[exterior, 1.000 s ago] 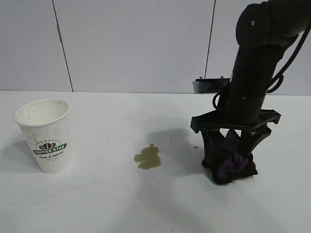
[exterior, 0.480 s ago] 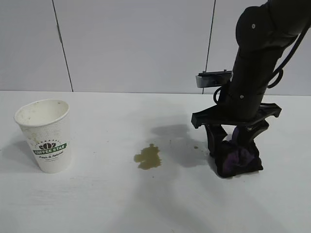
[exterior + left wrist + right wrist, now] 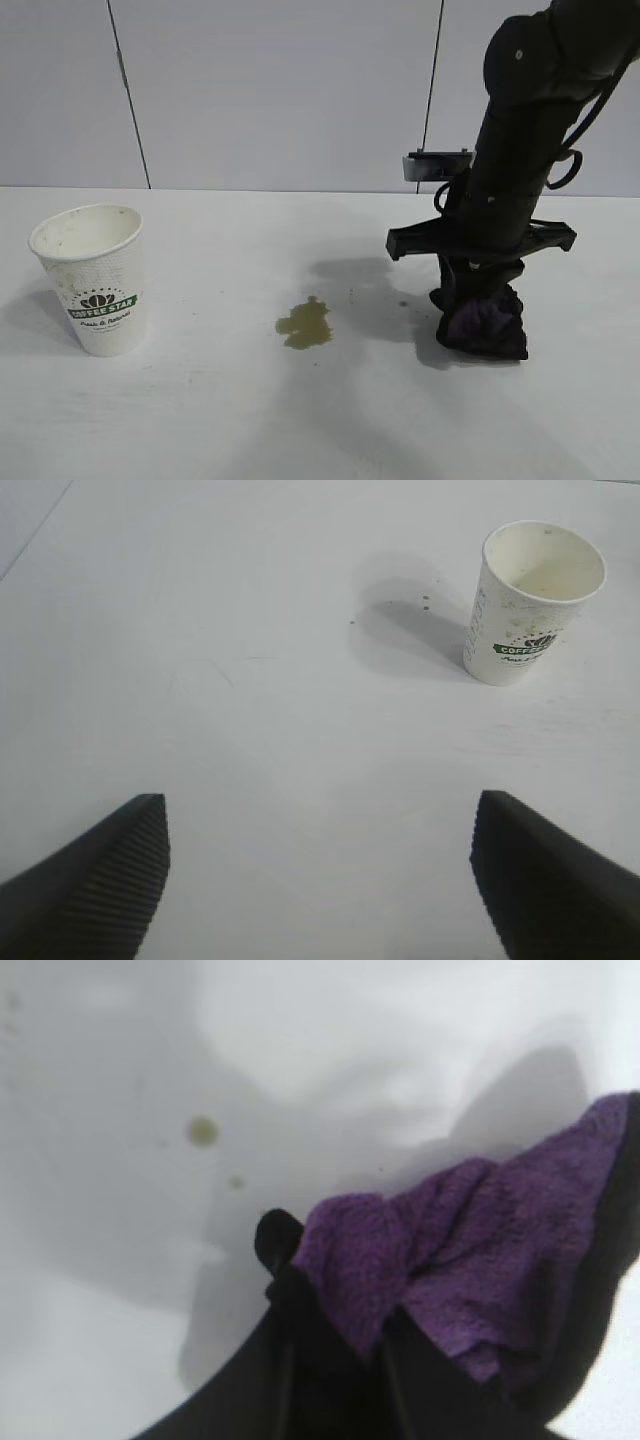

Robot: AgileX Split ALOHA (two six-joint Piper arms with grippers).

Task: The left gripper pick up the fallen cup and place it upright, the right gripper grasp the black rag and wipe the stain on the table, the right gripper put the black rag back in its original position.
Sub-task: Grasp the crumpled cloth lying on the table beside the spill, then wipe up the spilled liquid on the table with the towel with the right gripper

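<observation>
The white "COFFEE STAR" cup (image 3: 93, 280) stands upright at the table's left; it also shows in the left wrist view (image 3: 532, 600). The yellowish-brown stain (image 3: 305, 325) lies on the table's (image 3: 200, 400) middle. My right gripper (image 3: 478, 300) points down to the right of the stain and is shut on the black rag (image 3: 485, 325), whose lower folds hang at the table surface. In the right wrist view the purple-black rag (image 3: 470, 1250) is bunched between the fingers (image 3: 280, 1240). My left gripper (image 3: 320, 865) is open and empty over bare table, well short of the cup.
A grey panelled wall (image 3: 280, 90) runs behind the table. Small droplets (image 3: 203, 1131) dot the table near the rag. Bare tabletop lies between the cup and the stain and along the front.
My right gripper's fingers, spread around the rag a second ago, have closed on it. The rag is bunched tighter. The cup and stain have not moved.
</observation>
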